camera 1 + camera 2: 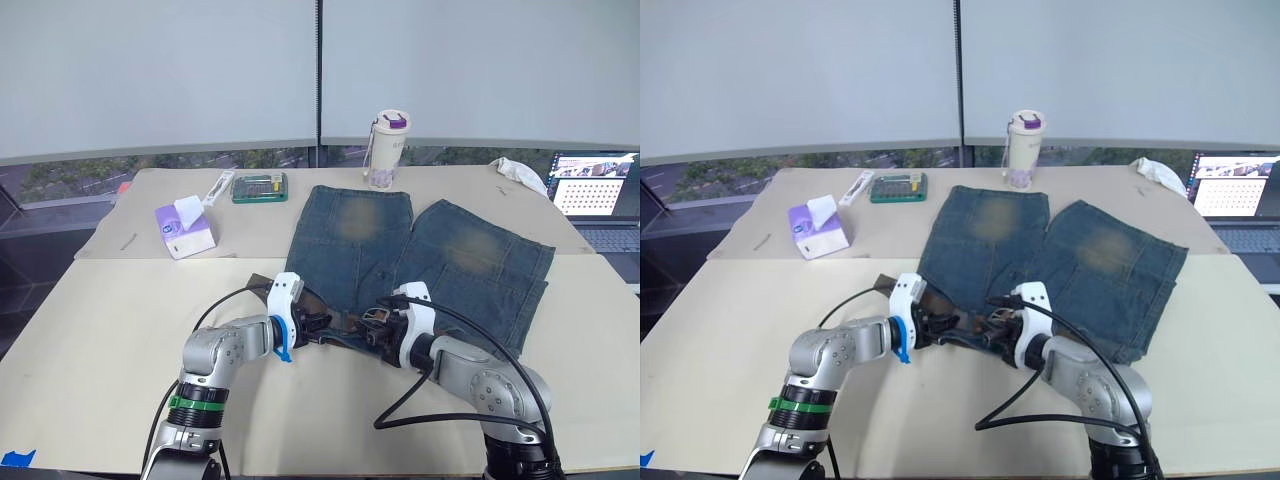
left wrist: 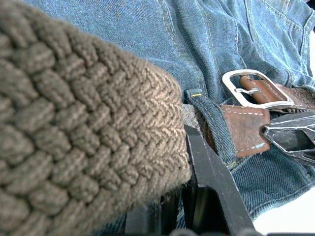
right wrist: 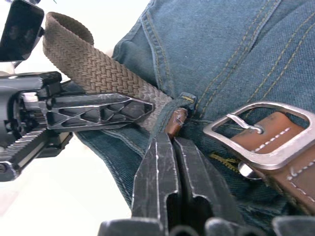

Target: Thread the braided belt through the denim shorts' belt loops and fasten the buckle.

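On the table, both grippers pinch: left gripper the braided belt, right gripper its leather tip.

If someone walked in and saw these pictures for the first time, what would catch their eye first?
Most likely the denim shorts spread flat in the middle of the table, waistband toward the robot. There the left claw and right claw meet over the braided belt, whose silver buckle lies on the denim beside a belt loop. A purple tissue box sits off to the left.
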Motion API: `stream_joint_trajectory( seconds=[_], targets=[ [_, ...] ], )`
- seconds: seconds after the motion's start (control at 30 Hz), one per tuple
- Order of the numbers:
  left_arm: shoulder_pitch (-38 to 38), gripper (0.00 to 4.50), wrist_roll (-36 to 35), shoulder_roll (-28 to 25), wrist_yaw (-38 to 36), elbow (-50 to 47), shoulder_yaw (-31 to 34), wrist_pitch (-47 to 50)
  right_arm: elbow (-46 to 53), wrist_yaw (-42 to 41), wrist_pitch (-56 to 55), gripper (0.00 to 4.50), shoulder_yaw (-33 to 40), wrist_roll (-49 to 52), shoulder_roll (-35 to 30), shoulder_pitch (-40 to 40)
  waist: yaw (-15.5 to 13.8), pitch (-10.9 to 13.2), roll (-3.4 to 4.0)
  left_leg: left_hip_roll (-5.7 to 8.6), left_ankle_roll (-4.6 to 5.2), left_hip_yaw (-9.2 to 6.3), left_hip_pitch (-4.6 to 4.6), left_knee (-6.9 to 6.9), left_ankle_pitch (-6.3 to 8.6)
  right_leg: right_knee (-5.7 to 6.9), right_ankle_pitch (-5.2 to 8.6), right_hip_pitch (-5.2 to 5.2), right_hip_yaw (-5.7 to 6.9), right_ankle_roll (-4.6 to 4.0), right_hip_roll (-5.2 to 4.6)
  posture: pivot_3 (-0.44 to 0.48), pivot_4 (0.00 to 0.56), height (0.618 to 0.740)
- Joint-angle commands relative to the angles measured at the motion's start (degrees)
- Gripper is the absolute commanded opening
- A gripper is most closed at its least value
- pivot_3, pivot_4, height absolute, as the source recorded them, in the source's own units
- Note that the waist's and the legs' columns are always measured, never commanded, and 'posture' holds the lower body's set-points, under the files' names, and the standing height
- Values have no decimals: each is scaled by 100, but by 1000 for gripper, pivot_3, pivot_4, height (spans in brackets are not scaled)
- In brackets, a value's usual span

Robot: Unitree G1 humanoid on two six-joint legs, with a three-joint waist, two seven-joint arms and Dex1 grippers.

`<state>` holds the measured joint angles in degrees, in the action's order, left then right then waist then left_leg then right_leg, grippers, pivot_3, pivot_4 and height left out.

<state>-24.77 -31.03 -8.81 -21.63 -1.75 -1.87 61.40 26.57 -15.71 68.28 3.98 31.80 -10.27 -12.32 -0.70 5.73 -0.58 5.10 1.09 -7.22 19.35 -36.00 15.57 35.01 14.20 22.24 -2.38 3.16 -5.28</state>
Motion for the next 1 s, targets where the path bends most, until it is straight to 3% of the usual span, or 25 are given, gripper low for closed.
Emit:
stream_joint_trajectory(
  seconds=[0.03, 0.07, 0.2, 0.37, 0.77, 0.87, 1.0],
  targets=[
    [47, 0, -8, 32, -182, -89, -133, -143, 199, -6, -11, 115, 138, 297, 173, -79, 0, 0, 0, 0, 0, 0, 0, 0, 0, 0, 0, 0, 0, 0, 0, 0, 150, 740],
    [60, 0, -9, 30, -209, -96, -122, -172, 208, 6, 4, 115, 214, 356, 223, -90, 0, 0, 0, 0, 0, 0, 0, 0, 0, 0, 0, 0, 0, 0, 0, 0, 150, 740],
    [106, 1356, 72, -13, -236, -52, -85, -329, 253, 44, 182, 0, 594, 668, 339, -142, 0, 1, 2, -1, 0, 0, 0, 2, 0, 0, 0, 2, 0, 0, 0, 0, 150, 740],
    [157, 3052, 251, -196, -345, 1, -219, -516, 343, 42, 346, 0, 1092, 929, 17, -103, -2, 1, 4, 0, 1, 0, -1, 3, 0, -1, 0, 0, -1, 0, -1, 0, 150, 740],
    [384, 3052, 110, -806, -1238, 131, -150, -937, 689, -88, 1022, 0, 3113, 2883, -1017, 435, 30, 6, 10, -8, 5, 2, 3, 11, 2, -7, 2, 0, -3, -2, -1, 0, 150, 740],
    [403, 3052, -397, -918, -1808, -153, 53, -860, 444, 121, 843, 0, 3856, 3899, -1318, 480, 38, 16, 13, -11, 5, 5, 6, 11, 2, -8, 4, 1, -3, -2, 0, 0, 150, 740],
    [388, 3052, -960, -1150, -2596, -733, 61, -862, 169, 1204, -27, 0, 3953, 5823, -1507, 329, 33, 57, 12, -12, 8, 5, 7, 10, 3, -8, 4, 1, -5, -2, -2, 0, 150, 740]
  ],
)
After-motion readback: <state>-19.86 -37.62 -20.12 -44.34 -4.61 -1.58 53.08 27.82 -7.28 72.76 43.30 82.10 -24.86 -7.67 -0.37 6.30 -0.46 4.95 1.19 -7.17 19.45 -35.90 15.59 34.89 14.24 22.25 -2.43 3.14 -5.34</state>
